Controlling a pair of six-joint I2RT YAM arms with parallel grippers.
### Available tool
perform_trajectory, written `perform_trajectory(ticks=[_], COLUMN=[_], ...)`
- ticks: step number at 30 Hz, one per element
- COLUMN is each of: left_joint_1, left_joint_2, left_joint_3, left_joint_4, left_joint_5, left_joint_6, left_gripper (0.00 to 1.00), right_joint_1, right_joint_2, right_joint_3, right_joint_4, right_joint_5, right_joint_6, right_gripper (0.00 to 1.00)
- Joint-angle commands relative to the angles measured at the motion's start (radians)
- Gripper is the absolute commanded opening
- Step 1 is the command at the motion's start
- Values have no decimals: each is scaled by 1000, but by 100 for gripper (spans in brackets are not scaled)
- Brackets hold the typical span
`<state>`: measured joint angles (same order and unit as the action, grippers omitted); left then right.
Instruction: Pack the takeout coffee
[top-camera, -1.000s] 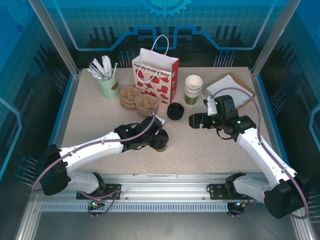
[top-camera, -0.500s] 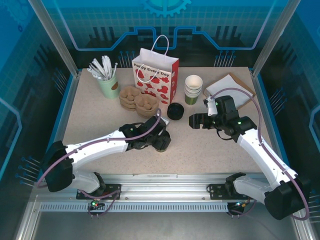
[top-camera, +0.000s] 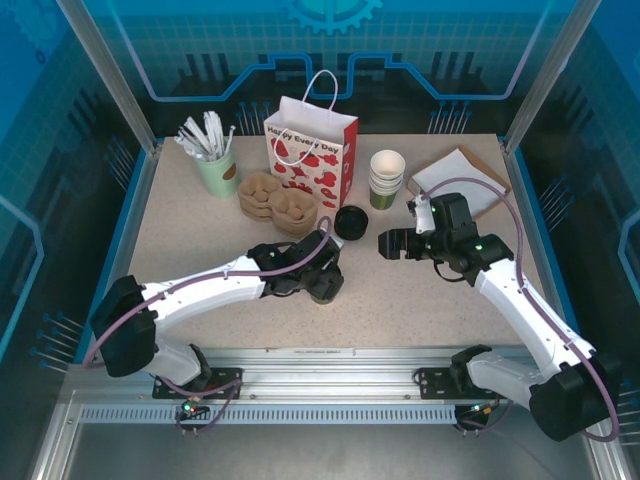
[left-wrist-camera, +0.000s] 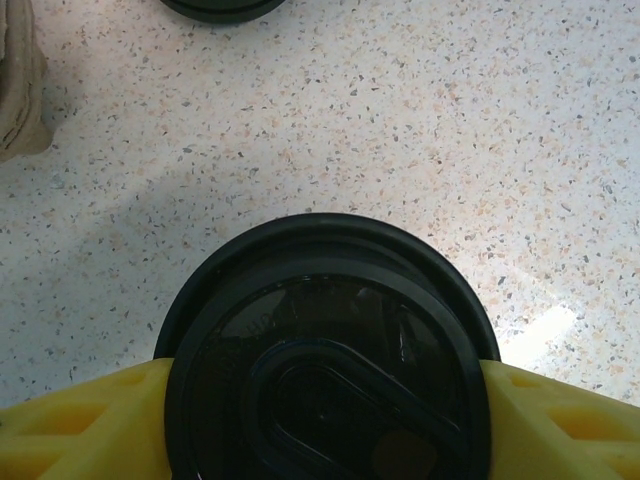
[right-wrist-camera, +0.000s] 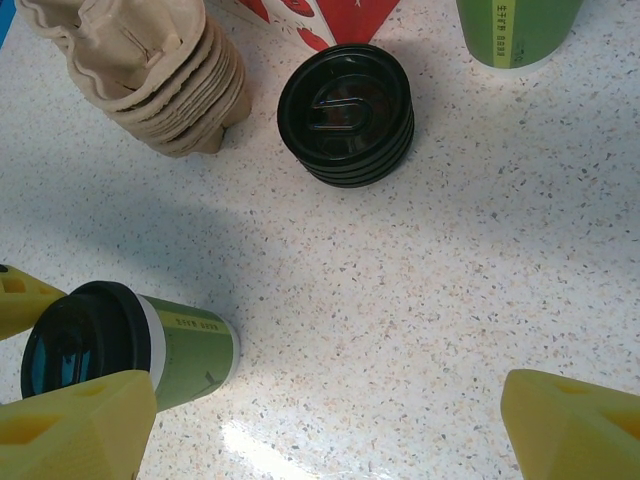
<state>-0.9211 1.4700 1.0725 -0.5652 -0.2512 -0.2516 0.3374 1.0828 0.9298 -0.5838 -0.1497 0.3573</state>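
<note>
Olive takeout coffee (right-wrist-camera: 188, 350), black lid (left-wrist-camera: 325, 370); bag (top-camera: 312, 152) seemingly red-patterned.

Bright overhead light, soft shadows, glare patch on table (right-wrist-camera: 250, 440).

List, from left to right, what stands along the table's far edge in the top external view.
Mint cup of white sticks, heart-printed paper bag, stack of lidless cups, brown and white papers.

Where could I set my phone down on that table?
Bare tabletop: at the front between left arm and right arm, and between left arm and mint-green cup. Crowded: back row, gift bag to cup stack.
</note>
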Motion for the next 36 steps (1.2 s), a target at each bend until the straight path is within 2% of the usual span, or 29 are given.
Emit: perform_trajectory(ticks=[1, 15, 24, 27, 32, 36], left_joint_1=[-9, 5, 36, 35, 31, 32], left_joint_2=[47, 122, 202, 228, 162, 125], left_joint_3=[-15, -22, -56, -58, -27, 19], left_joint_4=[-151, -265, -273, -280, -251, -215], left_joint_5=[18, 65, 161, 158, 115, 97], left_joint_6=[25, 23, 8, -5, -19, -29], left_gripper=[66, 61, 58, 57, 57, 62], right_joint_1=[-9, -8, -7, -7, -6, -4], right_joint_2=[-9, -7, 11, 15, 2, -4], right_joint_3=[-2, -2, -19, -19, -8, 6], right_joint_4=[-9, -19, -20, -24, -26, -34], right_joint_5=[-11, -13, -19, -18, -13, -10], right_joint_6=[-11, -6, -6, -6, -7, -9], right_gripper=[91, 91, 91, 91, 91, 91])
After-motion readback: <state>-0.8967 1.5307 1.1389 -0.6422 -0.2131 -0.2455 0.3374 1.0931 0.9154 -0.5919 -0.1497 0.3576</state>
